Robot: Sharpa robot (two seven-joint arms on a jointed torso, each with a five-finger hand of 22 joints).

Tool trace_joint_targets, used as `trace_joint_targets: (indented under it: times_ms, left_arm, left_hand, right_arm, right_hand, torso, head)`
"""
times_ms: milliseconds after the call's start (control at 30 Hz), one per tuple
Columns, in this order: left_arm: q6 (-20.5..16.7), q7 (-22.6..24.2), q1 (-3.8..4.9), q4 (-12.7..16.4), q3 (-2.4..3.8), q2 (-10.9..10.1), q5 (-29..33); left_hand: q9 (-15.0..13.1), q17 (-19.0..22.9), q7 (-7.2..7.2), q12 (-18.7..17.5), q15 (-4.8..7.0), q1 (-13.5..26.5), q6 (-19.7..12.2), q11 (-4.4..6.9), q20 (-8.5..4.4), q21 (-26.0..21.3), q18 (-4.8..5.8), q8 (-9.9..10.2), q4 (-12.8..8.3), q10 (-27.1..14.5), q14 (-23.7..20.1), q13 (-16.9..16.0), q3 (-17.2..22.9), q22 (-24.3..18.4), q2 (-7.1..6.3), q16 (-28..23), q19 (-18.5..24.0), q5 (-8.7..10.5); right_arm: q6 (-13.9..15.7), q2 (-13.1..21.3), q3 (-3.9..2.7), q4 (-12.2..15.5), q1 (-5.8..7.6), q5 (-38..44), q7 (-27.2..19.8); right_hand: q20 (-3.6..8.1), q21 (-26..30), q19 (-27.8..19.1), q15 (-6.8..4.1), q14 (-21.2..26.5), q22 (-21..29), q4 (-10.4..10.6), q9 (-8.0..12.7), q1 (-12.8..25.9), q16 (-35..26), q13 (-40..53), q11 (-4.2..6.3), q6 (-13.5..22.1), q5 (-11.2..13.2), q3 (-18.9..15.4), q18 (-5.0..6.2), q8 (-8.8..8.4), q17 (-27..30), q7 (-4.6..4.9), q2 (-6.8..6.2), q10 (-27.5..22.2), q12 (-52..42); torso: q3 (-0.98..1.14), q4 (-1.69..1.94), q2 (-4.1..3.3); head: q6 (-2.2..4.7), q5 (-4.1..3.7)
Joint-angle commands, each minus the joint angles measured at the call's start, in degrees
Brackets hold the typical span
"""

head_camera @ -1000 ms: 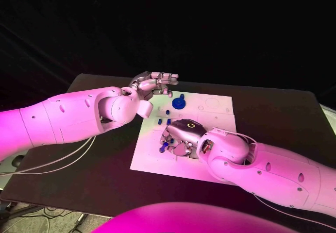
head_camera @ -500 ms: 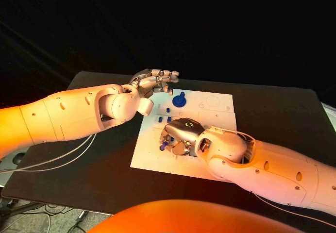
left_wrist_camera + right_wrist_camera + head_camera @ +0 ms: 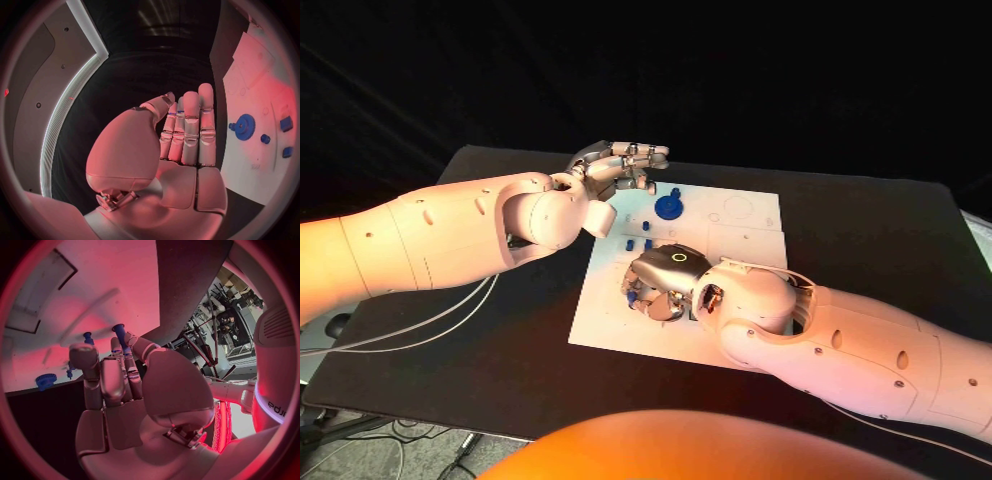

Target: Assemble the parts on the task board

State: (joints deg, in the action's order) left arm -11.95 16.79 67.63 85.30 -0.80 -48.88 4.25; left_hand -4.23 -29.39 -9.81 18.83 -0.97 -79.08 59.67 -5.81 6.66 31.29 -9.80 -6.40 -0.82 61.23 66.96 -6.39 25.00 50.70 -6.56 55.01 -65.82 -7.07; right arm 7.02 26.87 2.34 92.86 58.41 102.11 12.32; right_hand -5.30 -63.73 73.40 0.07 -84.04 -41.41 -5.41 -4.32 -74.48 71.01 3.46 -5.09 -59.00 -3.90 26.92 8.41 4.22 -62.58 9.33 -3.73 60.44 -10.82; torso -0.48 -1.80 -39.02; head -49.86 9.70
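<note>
- Task board [image 3: 733,215]: white plate lying flat in the middle of the black table [image 3: 877,230], recessed outlines on its far right part.
- Blue gear [image 3: 669,209]: a round toothed part on the far left area of the board; in the left wrist view it reads as a gear [image 3: 244,126] with two small blue blocks [image 3: 286,123] near it.
- Small blue pegs [image 3: 646,229]: a few standing on the board between the gear and the right hand, well apart from the gear.
- Right hand [image 3: 666,280]: over the near left part of the board, back of the hand up, fingers curled down toward the board surface.
- Blue pin [image 3: 119,331]: in the right wrist view the thumb and a finger close on a slim blue pin with a rounded head, the head sticking out past the fingertips. Another small blue peg [image 3: 87,335] stands on the board just beyond it.
- Whether the pin's tip touches the board cannot be told.
- Left hand [image 3: 615,168]: raised above the far left corner of the board, clear of the gear. Fingers [image 3: 190,127] straight and pressed together side by side, thumb tucked alongside, nothing in it.
</note>
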Motion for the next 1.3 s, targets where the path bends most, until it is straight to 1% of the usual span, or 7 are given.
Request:
trace_joint_targets:
  times_ms: [33, 133, 367, 767, 1033, 1200, 1300]
  left_arm:
    - [0.96, 0.25, 0.01, -0.03, 0.03, 0.18, -0.29]
    - [1.0, 0.19, 0.01, -0.07, 0.03, 0.17, -0.29]
    - [1.11, 0.15, 0.01, -0.18, 0.03, 0.2, -0.29]
    - [1.19, 0.07, 0.0, 0.08, -0.01, -0.56, -0.29]
    - [1.17, 0.13, -0.13, 0.41, -0.08, -1.14, -0.33]
    - [1.37, 0.14, -0.2, 0.52, -0.1, -1.18, -0.35]
    - [1.47, 0.16, -0.24, 0.59, -0.1, -1.19, -0.36]
  left_hand:
    - [0.08, 0.11, -0.15, 0.43, -0.05, -0.17, -0.42, 0.01, 0.05, -0.4, -0.64, -0.24, -0.38, -0.57, -0.51, -0.09, -0.04, -0.09, 0.37, -0.2, -0.46, -0.11]
    - [0.08, 0.11, -0.15, 0.43, -0.05, -0.17, -0.42, 0.01, 0.05, -0.4, -0.64, -0.24, -0.38, -0.57, -0.51, -0.09, -0.04, -0.09, 0.37, -0.2, -0.46, -0.11]
    - [0.09, 0.14, -0.17, 0.47, -0.07, -0.07, -0.45, -0.01, 0.06, -0.42, -0.63, -0.25, -0.34, -0.62, -0.51, -0.08, -0.1, -0.1, 0.37, -0.19, -0.46, -0.09]
    - [0.1, 0.16, -0.17, 0.5, -0.09, -0.03, -0.48, -0.02, 0.06, -0.44, -0.63, -0.24, -0.35, -0.67, -0.52, -0.08, -0.12, -0.11, 0.36, -0.18, -0.46, -0.09]
    - [0.1, 0.19, -0.15, 0.54, -0.08, -0.1, -0.49, 0.0, 0.06, -0.45, -0.63, -0.26, -0.41, -0.71, -0.53, -0.08, -0.09, -0.11, 0.41, -0.17, -0.46, -0.11]
    - [0.09, 0.25, -0.11, 0.64, -0.05, -0.25, -0.49, 0.03, 0.04, -0.47, -0.65, -0.3, -0.54, -0.76, -0.55, -0.08, 0.0, -0.11, 0.52, -0.16, -0.47, -0.15]
    - [0.09, 0.25, -0.11, 0.64, -0.05, -0.25, -0.49, 0.03, 0.04, -0.47, -0.65, -0.3, -0.54, -0.76, -0.55, -0.08, 0.0, -0.11, 0.52, -0.16, -0.47, -0.15]
  right_arm:
    - [2.38, 0.09, 0.17, -0.18, -0.21, 0.19, 0.63]
    - [4.99, 0.48, 0.19, -0.08, -0.23, 0.04, 0.53]
    - [10.81, 2.43, 0.18, 1.67, -0.37, -0.79, -0.99]
    - [16.02, 17.8, -1.15, 12.41, 1.67, -8.14, 0.51]
    - [14.14, 28.79, -0.94, 16.53, 2.12, -15.1, 8.39]
    - [13.71, 31.75, -0.52, 17.29, 1.78, -15.47, 13.07]
    - [13.24, 32.64, -0.31, 17.45, 1.58, -15.42, 15.92]
  right_hand:
    - [-0.77, 2.82, -1.95, 0.72, -0.78, 4.42, 0.18, 0.59, 1.63, -1.25, 0.31, -1.07, 4.88, -0.56, -2.32, 0.66, -0.62, 1.64, 0.41, -2.33, -3.84, 0.62]
    - [-1.18, 6.78, -4.24, 1.05, 0.58, 10.4, 0.19, 0.55, 1.71, -3.59, 0.44, -1.53, 9.22, -0.96, -5.35, 1.63, -0.44, 4.81, 0.34, -3.48, -9.03, 1.04]
    - [-1.3, 7.65, -3.31, 1.05, 0.6, 11.17, 0.3, 0.07, 0.1, -3.54, 1.52, -1.51, 10.12, -2.77, -10.26, 1.64, 0.9, 5.54, 0.58, -2.68, -11.87, -3.4]
    - [-0.94, 1.24, 2.04, 0.14, -1.67, 1.24, 0.99, -0.66, -0.51, 0.59, 2.38, -0.27, 3.75, -5.56, -11.66, -0.01, 4.04, 0.63, 0.33, -0.22, -2.02, -10.56]
    - [1.96, -7.67, 6.92, -2.99, -3.23, -12.46, 5.67, -1.22, 4.59, 6.62, 10.39, 3.64, -0.8, -7.92, -15.08, -2.19, 5.88, -6.97, -2.86, -1.56, 11.55, -22.07]
    - [2.63, -10.21, 7.77, -3.3, -3.44, -16.43, 9.17, -2.02, 6.41, 8.69, 27.81, 4.11, -1.16, -9.26, -18.1, -2.83, 6.61, -9.65, -3.41, -1.95, 12.23, -36.68]
    - [2.61, -10.67, 7.59, -3.33, -3.37, -17.04, 11.85, -2.64, 7.54, 9.22, 40.8, 4.18, -0.83, -14.31, -20.89, -2.92, 7.11, -10.26, -3.66, -2.41, 13.21, -46.79]
  torso:
    - [0.06, -0.07, 0.02]
    - [0.09, -0.1, -0.02]
    - [0.17, -0.06, 0.02]
    - [0.18, -1.2, 0.45]
    - [0.36, -2.49, 0.67]
    - [0.33, -2.66, 0.75]
    - [0.32, -2.78, 0.81]
  head:
    - [0.04, -0.06]
    - [0.1, -0.09]
    - [0.27, -0.32]
    - [1.59, -2.37]
    - [2.56, -4.19]
    - [3.03, -5.2]
    - [3.09, -5.38]
